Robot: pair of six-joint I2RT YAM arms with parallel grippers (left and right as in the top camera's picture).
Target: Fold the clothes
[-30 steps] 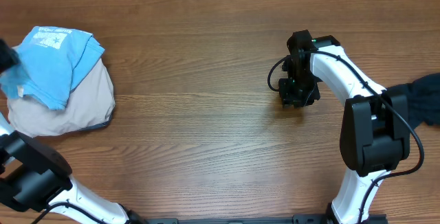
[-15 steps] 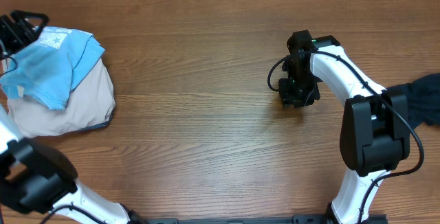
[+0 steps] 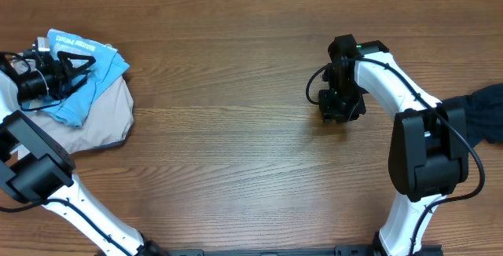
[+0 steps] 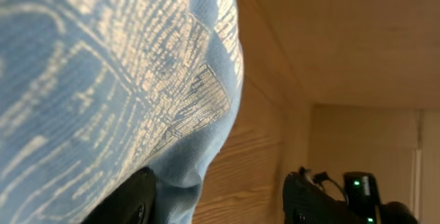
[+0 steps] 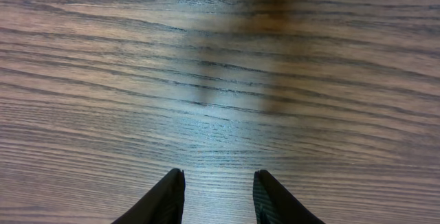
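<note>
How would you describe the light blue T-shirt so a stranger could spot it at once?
Look at the far left of the wooden table. The light blue T-shirt lies there, crumpled on top of a beige garment. It is the only blue piece and carries white lettering; the dark garment lies at the opposite, right edge.

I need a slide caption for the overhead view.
Left gripper at blue T-shirt on beige shorts; right gripper open.
</note>
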